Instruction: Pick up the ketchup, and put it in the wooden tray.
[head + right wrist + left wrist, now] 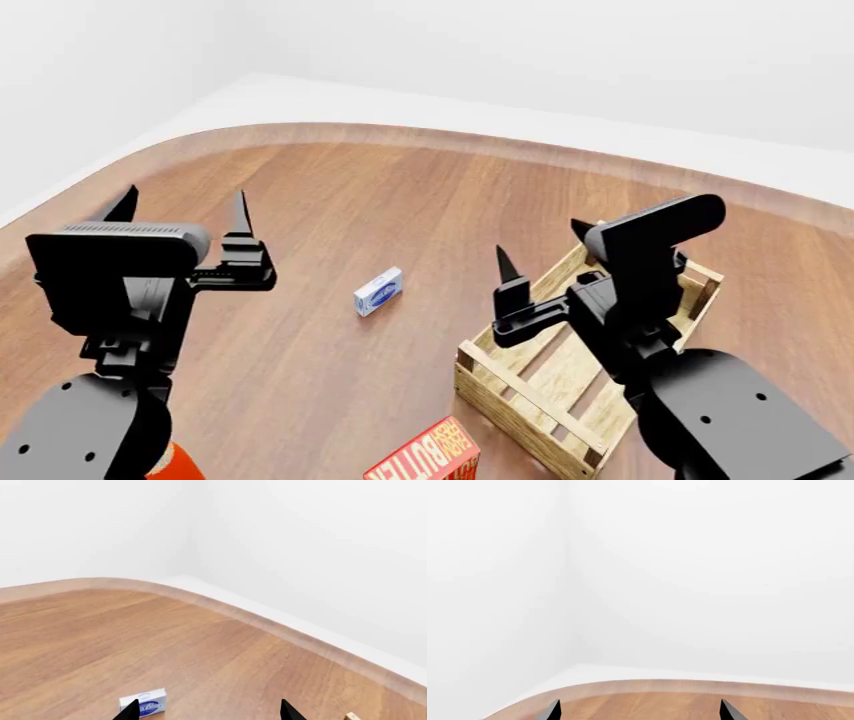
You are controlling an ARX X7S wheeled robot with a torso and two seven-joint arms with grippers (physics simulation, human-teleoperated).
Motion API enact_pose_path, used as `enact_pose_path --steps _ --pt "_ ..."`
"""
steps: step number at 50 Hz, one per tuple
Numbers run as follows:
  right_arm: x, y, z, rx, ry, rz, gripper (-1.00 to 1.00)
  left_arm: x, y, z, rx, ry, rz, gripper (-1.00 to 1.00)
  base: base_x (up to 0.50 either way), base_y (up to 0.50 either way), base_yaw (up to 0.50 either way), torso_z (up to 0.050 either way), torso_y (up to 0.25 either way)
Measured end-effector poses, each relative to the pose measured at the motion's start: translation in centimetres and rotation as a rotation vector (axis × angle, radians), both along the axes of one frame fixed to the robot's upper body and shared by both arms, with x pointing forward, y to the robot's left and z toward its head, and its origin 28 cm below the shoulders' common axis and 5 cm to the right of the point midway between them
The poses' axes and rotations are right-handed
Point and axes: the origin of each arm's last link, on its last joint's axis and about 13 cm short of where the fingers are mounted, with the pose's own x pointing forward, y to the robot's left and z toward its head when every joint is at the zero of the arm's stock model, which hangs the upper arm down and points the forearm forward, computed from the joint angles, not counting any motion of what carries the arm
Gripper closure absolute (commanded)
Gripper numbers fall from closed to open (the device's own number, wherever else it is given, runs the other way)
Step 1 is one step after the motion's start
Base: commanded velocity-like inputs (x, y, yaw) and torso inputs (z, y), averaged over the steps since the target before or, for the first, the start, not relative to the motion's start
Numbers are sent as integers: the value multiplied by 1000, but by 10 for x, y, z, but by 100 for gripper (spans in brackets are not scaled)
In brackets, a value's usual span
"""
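red butter box (427,455) near wooden tray (534,385), small white-blue box (378,292) beyond

The black left arm rises at the head view's lower left, its rounded shoulder joint at the bottom edge and a boxy wrist block above it. The black two-fingered left gripper (182,212) points up and away, its thin pointed fingers (240,212) spread apart with nothing between them. The black right arm stands over the far end of the pale slatted wooden tray (527,385). The black two-fingered right gripper (543,247) hangs above that tray's left rim, its fingers likewise parted and empty.
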Motion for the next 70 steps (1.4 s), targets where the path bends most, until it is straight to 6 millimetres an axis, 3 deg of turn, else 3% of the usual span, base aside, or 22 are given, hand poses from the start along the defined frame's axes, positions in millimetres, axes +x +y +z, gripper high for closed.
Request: enact_pose_path --steps 14,35,50,70 --pt "-1 -2 7 3 -19 0 -100 -15 26 -4 48 55 44 -100 0 0 0 0 0" --pt "-3 -4 33 -44 -77 -26 -100 -57 58 -34 74 248 31 -100 0 0 0 0 0" --pt "-8 -5 49 -74 -105 -55 -100 -87 68 -52 57 329 5 -100 0 0 0 0 0" --pt "-15 -6 58 -97 -113 -80 -100 -108 70 -68 31 401 -28 -100 0 0 0 0 0"
